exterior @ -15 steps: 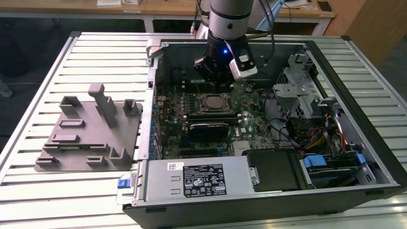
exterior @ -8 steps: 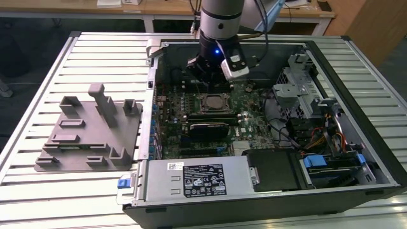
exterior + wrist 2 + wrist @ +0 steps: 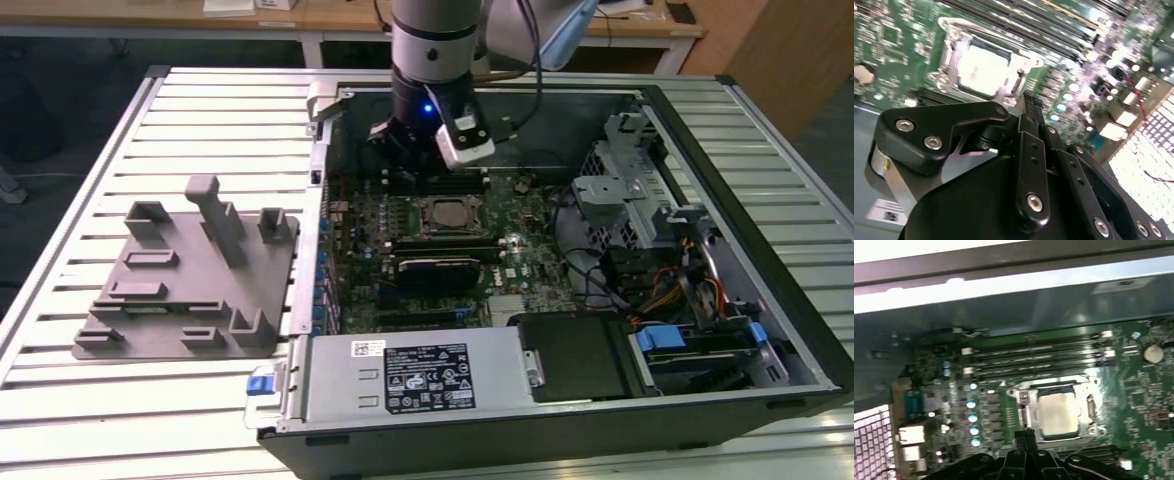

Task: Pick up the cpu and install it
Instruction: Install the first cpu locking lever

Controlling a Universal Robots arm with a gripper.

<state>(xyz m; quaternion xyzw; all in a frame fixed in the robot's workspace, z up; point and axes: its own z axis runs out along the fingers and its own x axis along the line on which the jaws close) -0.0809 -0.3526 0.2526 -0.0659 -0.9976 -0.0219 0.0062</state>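
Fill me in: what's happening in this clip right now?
A robot arm is working inside an open computer case on a slatted table. The cpu already sits in the motherboard socket, and the tool, fingers closed together and holding nothing, hovers just beside it. A grey fixture plate lies at the exterior view's left.

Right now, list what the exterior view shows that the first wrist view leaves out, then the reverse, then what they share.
Exterior view alone: the grey fixture blocks on the slatted table, the power supply and the drive bays in the open computer case. First wrist view alone: a coin cell, a row of round capacitors and the rear ports. Shared: the cpu seated in its socket frame, the memory slots, and the gripper beside the socket with fingers together, holding nothing.
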